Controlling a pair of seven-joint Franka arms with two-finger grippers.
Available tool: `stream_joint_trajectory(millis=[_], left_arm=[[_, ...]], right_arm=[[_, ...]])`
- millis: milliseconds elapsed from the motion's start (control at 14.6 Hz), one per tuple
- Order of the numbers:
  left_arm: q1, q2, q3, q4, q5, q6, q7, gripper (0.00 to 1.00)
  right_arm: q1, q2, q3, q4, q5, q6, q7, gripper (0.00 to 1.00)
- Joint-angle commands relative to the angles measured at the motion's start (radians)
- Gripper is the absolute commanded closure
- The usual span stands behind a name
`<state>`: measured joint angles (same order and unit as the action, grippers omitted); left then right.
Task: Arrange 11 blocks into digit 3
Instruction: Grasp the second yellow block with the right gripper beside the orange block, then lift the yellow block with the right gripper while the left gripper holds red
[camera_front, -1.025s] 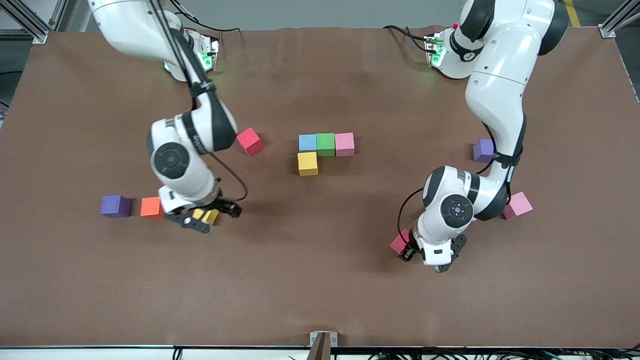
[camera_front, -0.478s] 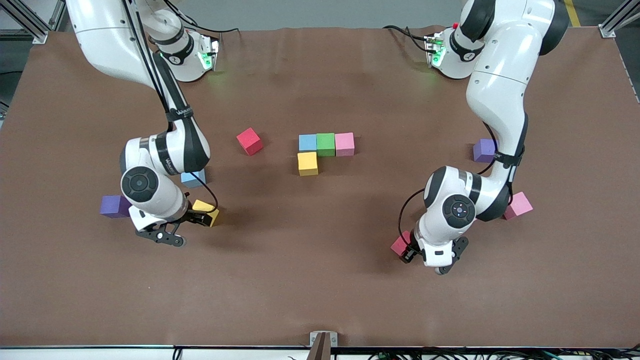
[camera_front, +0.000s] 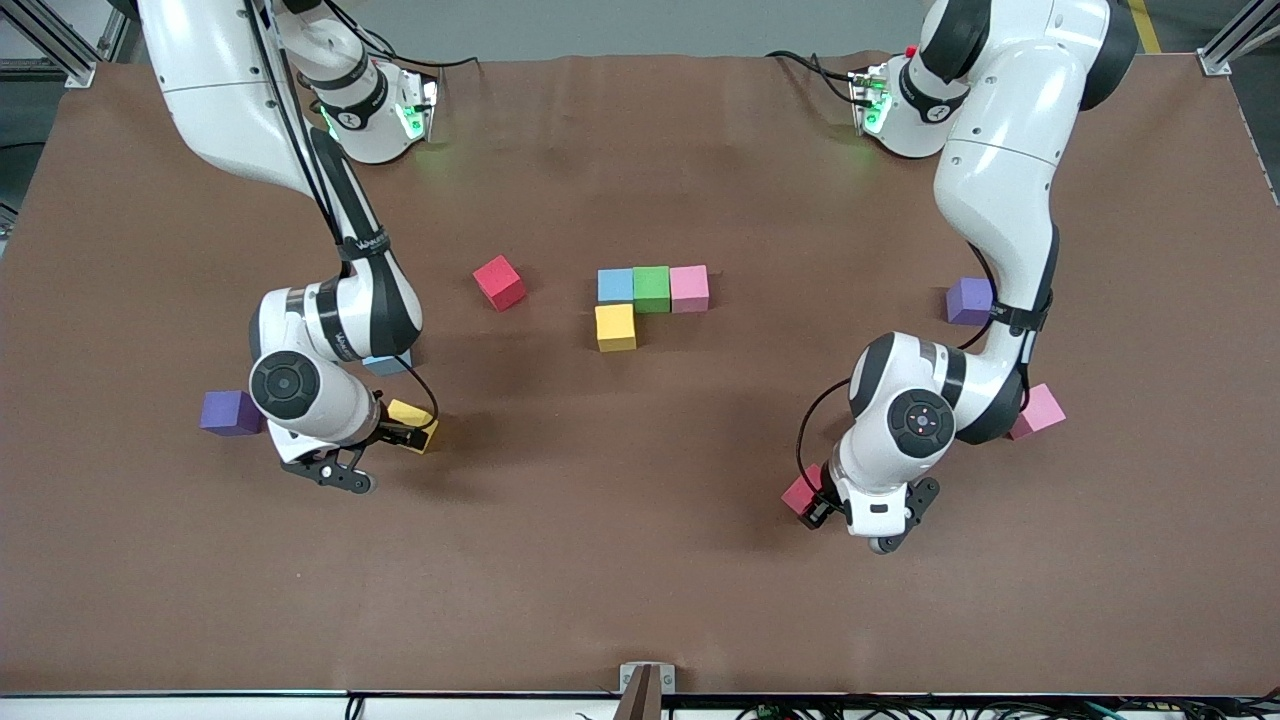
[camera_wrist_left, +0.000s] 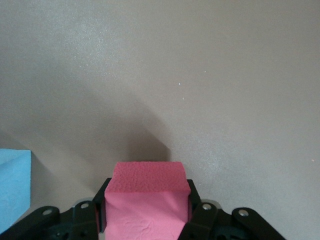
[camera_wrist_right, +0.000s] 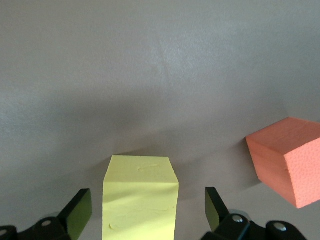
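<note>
Biggest shift in the right arm (camera_front: 330, 330): swung out toward its own end of the brown surface (camera_front: 640, 580) within the last second, now hiding the orange foam cube (camera_wrist_right: 287, 160) from the front camera and baring a sliver of a light blue foam cube (camera_front: 388, 366). Left arm (camera_front: 990, 200) barely moved by comparison. Next, the started figure at mid-surface, unchanged: a row of light blue matte cube (camera_front: 615, 285), green matte cube (camera_front: 651, 288) and pale pink matte cube (camera_front: 689, 288), all touching, plus a yellow matte cube (camera_front: 615, 327) touching the light blue one on its nearer side. Four placed, so early going by the look of it. Red matte cube (camera_front: 499, 282) loose beside that row toward the right arm's end. Further out, a purple cube (camera_front: 230, 412) at the right arm's end, another purple cube (camera_front: 968, 300) and a spare pink cube (camera_front: 1035, 410) at the left arm's. Right hand (camera_front: 365, 455) released, spread either side of a second yellow foam cube (camera_wrist_right: 140, 195) in the right wrist view, not yet squeezed. Left hand (camera_front: 815, 505) clenched on a deep pink foam cube (camera_wrist_left: 145, 182), nearer the front camera than the figure, toward the left arm's end; resting or lifted, cannot tell. Probably two pickups under way at once, the pink one ahead.
</note>
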<state>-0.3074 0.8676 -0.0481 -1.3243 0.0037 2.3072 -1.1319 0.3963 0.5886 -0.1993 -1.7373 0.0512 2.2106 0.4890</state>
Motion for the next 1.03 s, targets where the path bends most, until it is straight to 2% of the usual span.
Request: stream_joint_trajectory(millis=[0,410,615,957], left_arm=[[0.005,-0.01,-0.003,0.017,-0.013,-0.049,0.044,0.6],[-0.001,-0.076,0.002,0.019,-0.016,-0.078,0.052,0.62],[-0.006,-0.125,-0.035,0.017,-0.018,-0.08,0.041,0.62],[0.002,-0.167,-0.044,0.017,-0.011,-0.08,0.046,0.62]], right_arm=[[-0.022,-0.016,0.026,-0.031,0.022,0.017,-0.013,0.0],[-0.024,0.0,0.046,-0.061,0.025,0.04,-0.015,0.0],[-0.031,0.013,0.047,-0.061,0.025,0.049,-0.015,0.0],[-0.037,0.022,0.047,-0.059,0.068,0.049,-0.018,0.18]])
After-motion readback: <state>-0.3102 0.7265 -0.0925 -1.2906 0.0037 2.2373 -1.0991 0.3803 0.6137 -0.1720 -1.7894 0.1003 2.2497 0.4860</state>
